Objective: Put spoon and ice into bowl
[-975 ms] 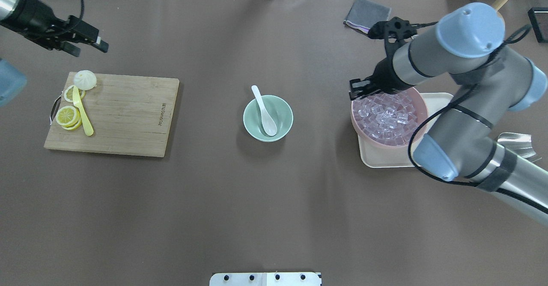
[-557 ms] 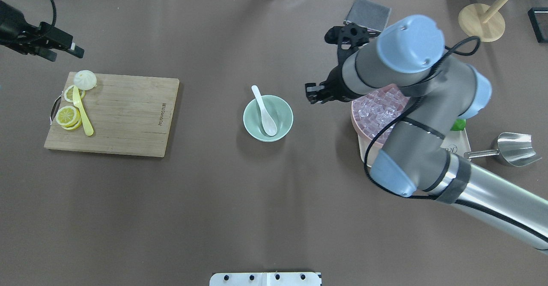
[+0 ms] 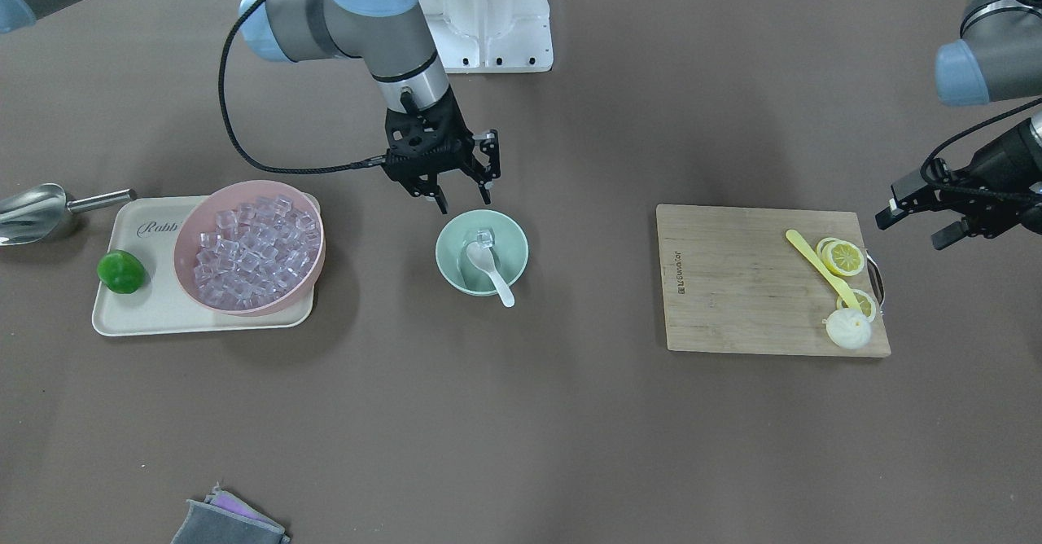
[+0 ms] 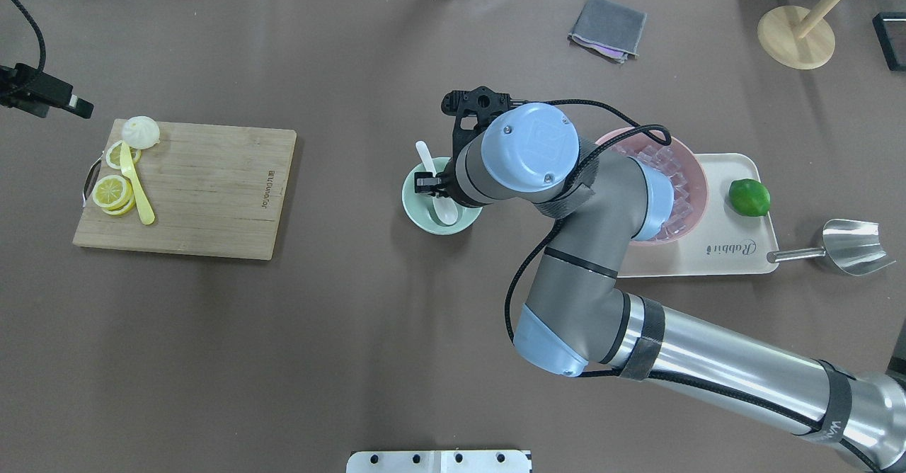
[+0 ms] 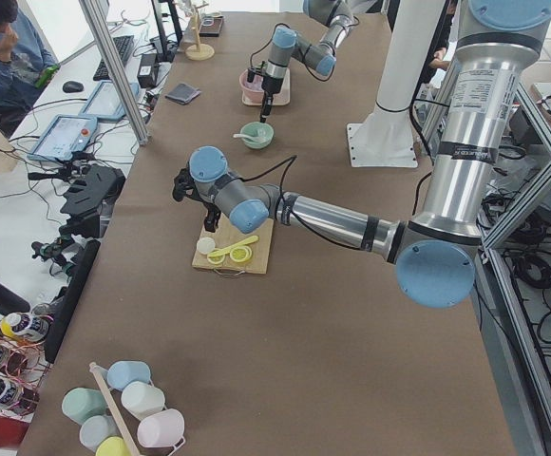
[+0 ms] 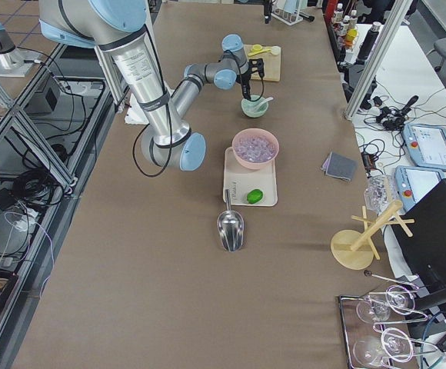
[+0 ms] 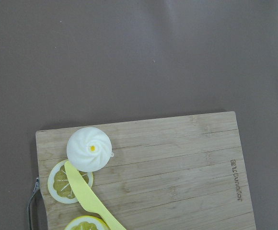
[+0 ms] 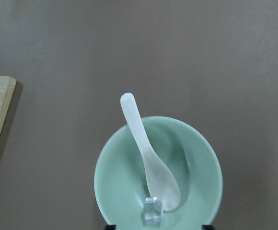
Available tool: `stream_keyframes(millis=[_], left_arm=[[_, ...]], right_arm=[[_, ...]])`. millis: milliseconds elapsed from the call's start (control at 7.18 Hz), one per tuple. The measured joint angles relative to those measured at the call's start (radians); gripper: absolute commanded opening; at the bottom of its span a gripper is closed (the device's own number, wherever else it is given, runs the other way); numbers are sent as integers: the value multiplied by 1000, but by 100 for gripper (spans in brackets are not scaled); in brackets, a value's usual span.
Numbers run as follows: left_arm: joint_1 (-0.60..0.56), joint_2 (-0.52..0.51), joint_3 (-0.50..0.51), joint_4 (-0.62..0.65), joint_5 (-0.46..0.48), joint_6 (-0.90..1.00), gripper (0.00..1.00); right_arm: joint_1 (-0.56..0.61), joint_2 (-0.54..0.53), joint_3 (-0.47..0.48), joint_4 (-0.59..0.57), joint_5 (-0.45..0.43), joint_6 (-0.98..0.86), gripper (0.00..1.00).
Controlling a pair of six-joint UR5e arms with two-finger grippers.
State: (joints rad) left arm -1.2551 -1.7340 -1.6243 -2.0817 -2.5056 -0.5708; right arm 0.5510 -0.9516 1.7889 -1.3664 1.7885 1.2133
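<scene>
The mint-green bowl (image 3: pixel 511 244) stands mid-table. The white spoon (image 3: pixel 491 270) lies in it, scoop down and handle over the rim. One clear ice cube (image 3: pixel 485 239) rests in the bowl by the spoon's scoop. The right wrist view shows the bowl (image 8: pixel 199 163), the spoon (image 8: pixel 148 153) and the cube (image 8: pixel 153 211) from above. My right gripper (image 3: pixel 464 199) hangs open and empty just above the bowl's robot-side rim. In the overhead view (image 4: pixel 432 184) my wrist mostly hides it. My left gripper (image 3: pixel 913 230) is open and empty, off beyond the cutting board's end.
A pink bowl (image 3: pixel 186 261) full of ice cubes stands on a cream tray (image 3: pixel 146 316) with a lime (image 3: pixel 121 272). A metal scoop (image 3: pixel 32 210) lies beside the tray. A cutting board (image 3: pixel 733 283) holds lemon slices, a bun and a yellow utensil. A grey cloth (image 4: pixel 607 27) lies far back.
My right arm swung from the pink bowl to above the mint bowl, and an ice cube now lies in that bowl. My left arm drew back further to its own side.
</scene>
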Motion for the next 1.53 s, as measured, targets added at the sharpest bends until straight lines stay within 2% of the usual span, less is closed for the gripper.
stream_keyframes(millis=[278, 418, 696, 1114, 1532], left_arm=[[-34, 8, 6, 40, 16, 84, 98], [-80, 12, 7, 91, 21, 173, 98], [-192, 54, -1, 177, 22, 380, 98], [-249, 175, -48, 195, 23, 470, 98], [-257, 258, -83, 181, 31, 476, 98]], right_arm=[[238, -145, 175, -181, 256, -205, 100], [352, -219, 208, -238, 336, -376, 100], [561, -358, 199, -286, 452, -731, 100], [756, -503, 119, -290, 519, -1101, 100], [876, -554, -1, -285, 531, -1345, 100]])
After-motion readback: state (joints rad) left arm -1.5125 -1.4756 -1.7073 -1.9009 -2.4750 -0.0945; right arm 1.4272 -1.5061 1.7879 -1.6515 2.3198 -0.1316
